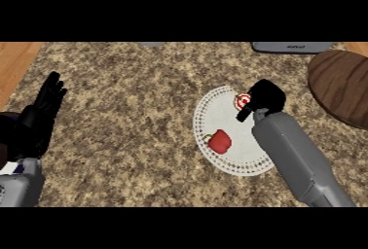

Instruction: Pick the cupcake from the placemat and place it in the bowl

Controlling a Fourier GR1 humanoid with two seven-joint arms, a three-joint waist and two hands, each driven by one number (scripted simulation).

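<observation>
Head view. Right hand (265, 98) down on cupcake (244, 101), which sits at upper edge of white placemat (237, 160); hand hides most of it, so cannot tell whether fingers have closed round it. Approaching from above and right, probably because bowl (341, 85) lies that way. Brown wooden bowl well apart from placemat, at right edge, holding nothing visible. Red pepper (220, 141) lower on placemat, clear of hand, likely a distractor. Left hand (45, 109) at left edge, fingers straight and up, resting. Speckled granite counter (122, 121) under everything; wood strip (16, 61) top left; grey object (291, 47) at top edge, partly cut off.
</observation>
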